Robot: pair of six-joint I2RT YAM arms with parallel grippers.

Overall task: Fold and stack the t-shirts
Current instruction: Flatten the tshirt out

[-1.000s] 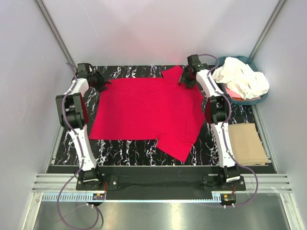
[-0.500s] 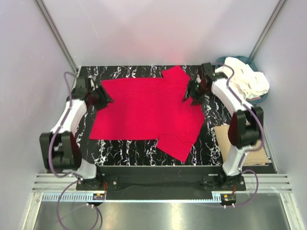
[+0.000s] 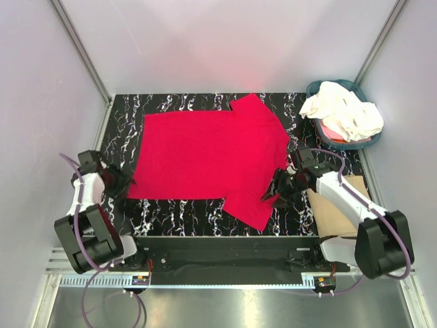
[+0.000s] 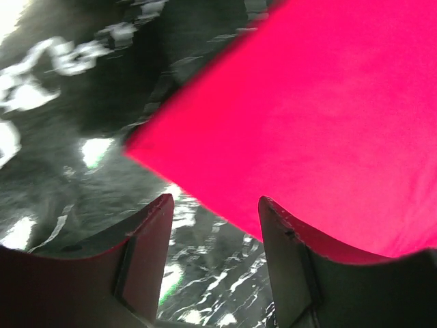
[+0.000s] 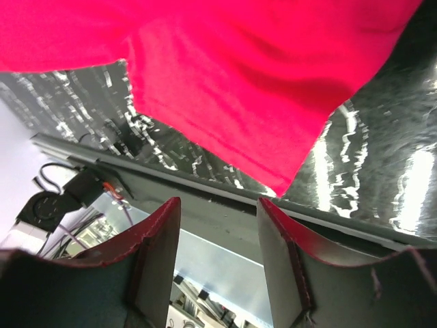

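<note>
A: Surface?
B: One black tabletop point(image 3: 184, 213) with white veining.

A: Largest item on it?
B: One red t-shirt point(image 3: 205, 154), spread flat over the middle of the top. Its long axis runs from the left edge to the right edge. The hem end points at the left edge and the collar end at the right edge. There are two sleeves: one points to the far edge and reaches it, the other points to the near edge.

A: Next in size?
B: One teal basket point(image 3: 315, 87) at the far right corner, holding a heap of white cloth point(image 3: 341, 109). Something pink shows under the heap, but I cannot tell what it is.

A: Any other shirts?
B: One tan t-shirt point(image 3: 331, 219), folded into a flat rectangle at the near right corner. It lies apart from the red one, and the right arm crosses over it.

A: Grippers, count and state?
B: Two. The left gripper point(image 3: 123, 183) point(image 4: 215, 205) sits low by the left edge, just beside the hem's near corner. Its fingers point(image 4: 147, 239) are spread and nothing is between them. The right gripper point(image 3: 278, 193) point(image 5: 218, 205) is just beside the near sleeve, between it and the tan t-shirt. Its fingers point(image 5: 153, 246) are parted and it is empty. The sleeve tip lies just ahead of it.
</note>
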